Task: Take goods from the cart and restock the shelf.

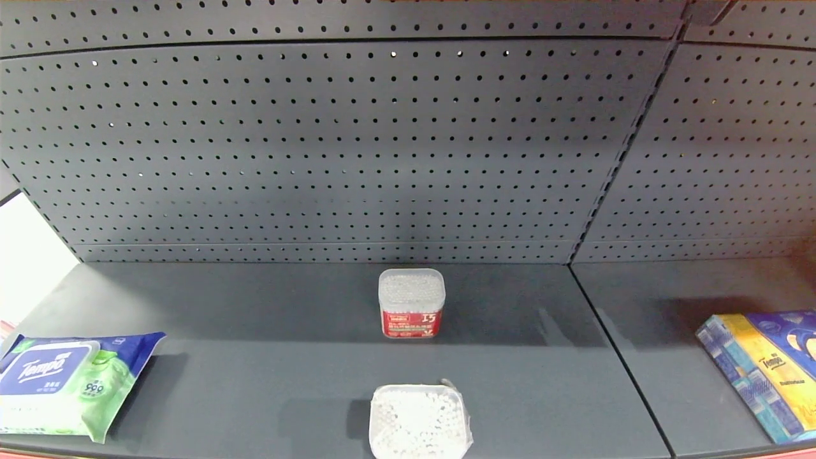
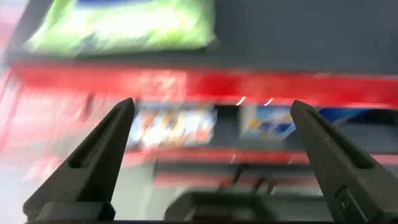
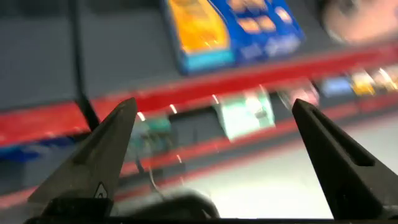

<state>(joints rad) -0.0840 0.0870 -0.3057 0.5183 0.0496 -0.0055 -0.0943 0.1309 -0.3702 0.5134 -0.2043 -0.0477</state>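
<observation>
Grippers first: left gripper (image 2: 211, 102) and right gripper (image 3: 214, 101) both hanging released and empty, fingers spread wide, facing the red front edge (image 2: 249, 84) of the shelf (image 1: 255, 357). Looking past that edge toward the wet wipes pack (image 2: 124, 25) on the left arm's side and the blue-and-yellow tissue pack (image 3: 230, 31) on the right arm's. Standing mid-shelf between the packs, front cotton swab box (image 1: 419, 421) and rear cotton swab box (image 1: 411, 303), lining up front to back. Judging neither arm nearer that middle row; needing goods from the cart before placing anything.
</observation>
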